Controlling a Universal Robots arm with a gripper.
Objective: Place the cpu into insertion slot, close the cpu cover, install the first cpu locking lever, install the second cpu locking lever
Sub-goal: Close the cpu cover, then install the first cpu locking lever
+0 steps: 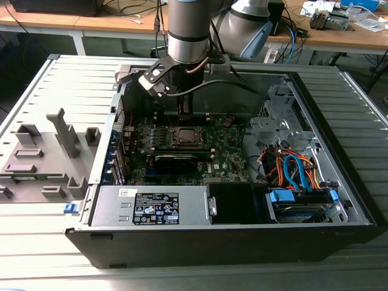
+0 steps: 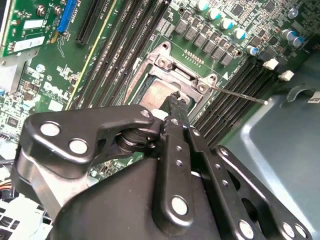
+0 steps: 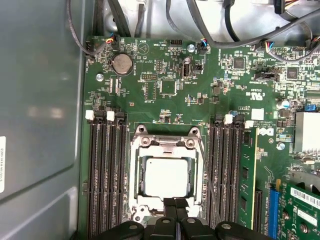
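See gripper (image 3: 175,206) clenched in the first wrist view: fingers (image 3: 170,210) pressed flat together, with nothing between them. Find the tips at one edge of the cover (image 3: 136,175); cannot tell whether touching. Confirm in the second wrist view: gripper (image 2: 175,106) tips poised at the cover rim, just beside the cpu (image 2: 156,95).

Locate cpu (image 3: 165,177) seated flat in the slot (image 1: 174,137), silvery face showing through the cover window. Note cover lying down over it, framing all four sides.

Note one lever (image 3: 209,180), a thin rod, slanting away from the slot's side and across the memory slots (image 3: 227,175). See lever (image 2: 237,95) jutting free in the second wrist view.

In the exterior view, trace arm (image 1: 188,30) reaching straight down into the open case (image 1: 339,182), over the board (image 1: 230,154). Find power supply (image 1: 151,206) along the case's near wall.
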